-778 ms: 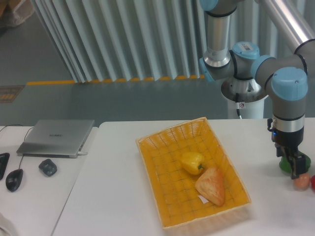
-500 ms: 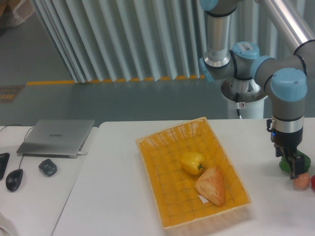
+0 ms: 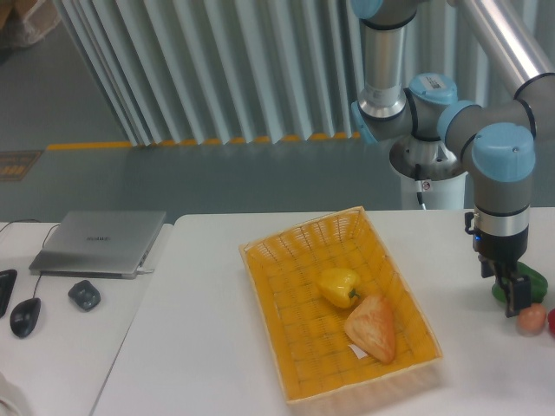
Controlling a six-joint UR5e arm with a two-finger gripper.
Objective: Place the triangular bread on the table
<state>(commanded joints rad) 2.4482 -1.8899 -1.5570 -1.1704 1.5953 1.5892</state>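
Observation:
The triangular bread [image 3: 373, 327], golden-orange with a browned crust, lies in the yellow woven basket [image 3: 299, 260] near its front right corner, beside a yellow pepper [image 3: 339, 286]. The basket stands on the white table [image 3: 199, 347]. My gripper [image 3: 512, 295] hangs over the table's right edge, well to the right of the basket and apart from the bread. Its dark fingers point down well above the level of a small peach-coloured fruit [image 3: 531, 320]; whether they are open or shut does not show from this angle.
A green object [image 3: 529, 282] lies behind the gripper and a red one [image 3: 551, 322] sits at the frame's right edge. On the adjoining desk at left are a laptop [image 3: 100, 242], a small dark object [image 3: 84, 295] and a mouse [image 3: 25, 316].
The gripper has barely moved. The bread, pepper and basket have not moved.

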